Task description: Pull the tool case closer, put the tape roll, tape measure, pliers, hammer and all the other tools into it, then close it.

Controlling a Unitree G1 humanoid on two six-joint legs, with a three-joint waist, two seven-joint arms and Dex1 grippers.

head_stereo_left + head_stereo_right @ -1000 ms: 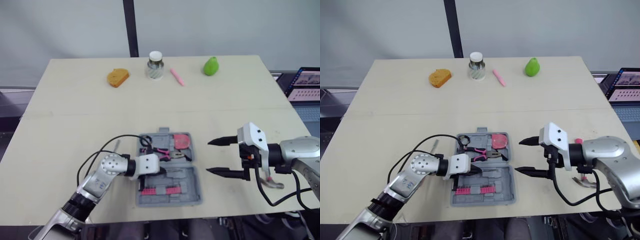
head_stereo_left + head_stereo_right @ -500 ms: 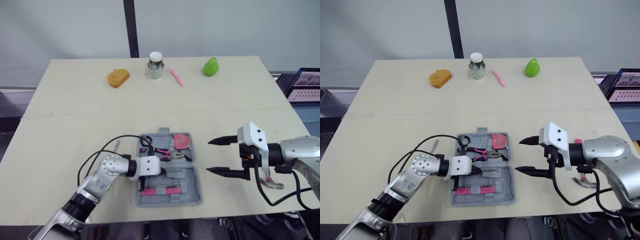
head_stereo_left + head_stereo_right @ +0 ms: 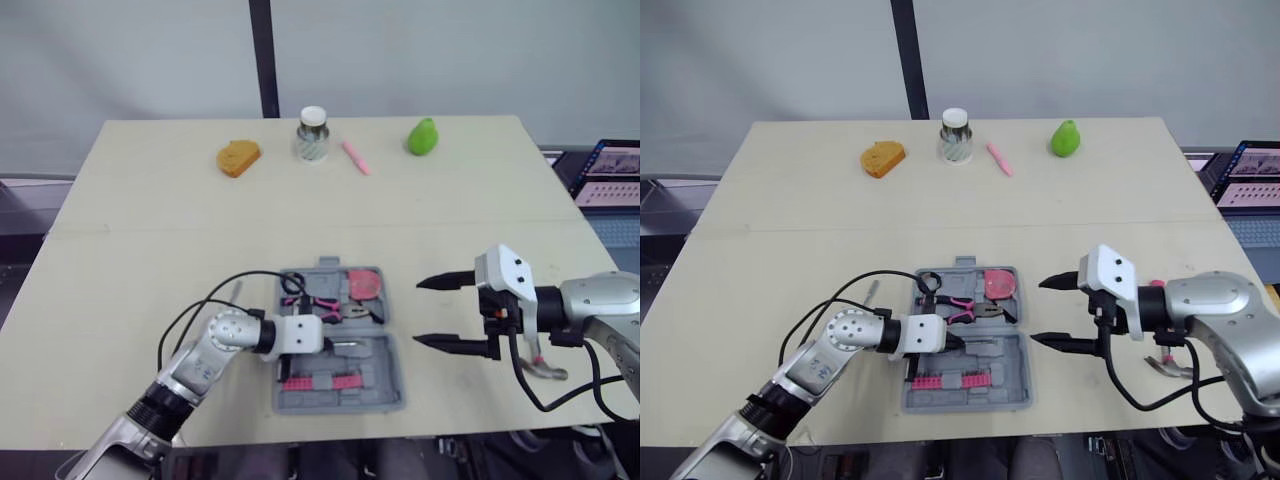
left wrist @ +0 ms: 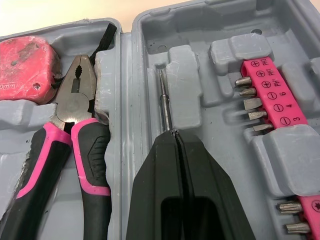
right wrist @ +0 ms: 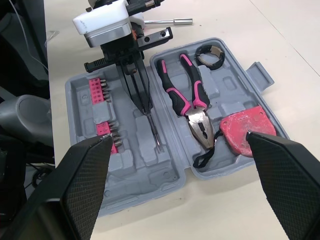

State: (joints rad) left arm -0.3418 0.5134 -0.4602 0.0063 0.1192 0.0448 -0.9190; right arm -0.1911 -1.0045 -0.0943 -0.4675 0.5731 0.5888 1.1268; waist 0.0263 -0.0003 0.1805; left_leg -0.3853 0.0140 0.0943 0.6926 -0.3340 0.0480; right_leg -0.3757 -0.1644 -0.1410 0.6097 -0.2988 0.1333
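Observation:
The grey tool case (image 3: 388,366) lies open at the front middle of the table. In its far half sit a black tape roll (image 5: 209,54), pink-handled pliers (image 4: 75,130) and a red tape measure (image 3: 365,283). A pink bit holder (image 4: 272,95) fills the near half. My left gripper (image 4: 172,132) is shut on a thin metal screwdriver shaft (image 4: 163,95) that lies in a slot of the near half. Right of the case, my right gripper (image 3: 430,312) hovers wide open and holds nothing. A pink-handled tool with a metal head (image 3: 545,368) lies partly hidden under my right forearm.
A partly hidden screwdriver with a metal shaft (image 5: 170,21) lies on the table left of the case. Along the far edge stand an orange sponge (image 3: 237,157), a glass jar (image 3: 312,133), a pink pen (image 3: 354,155) and a green pear (image 3: 422,133). A laptop (image 3: 610,170) sits off the right edge.
My left gripper has stayed in place over the case's near half, still shut on the shaft. The right gripper has not moved.

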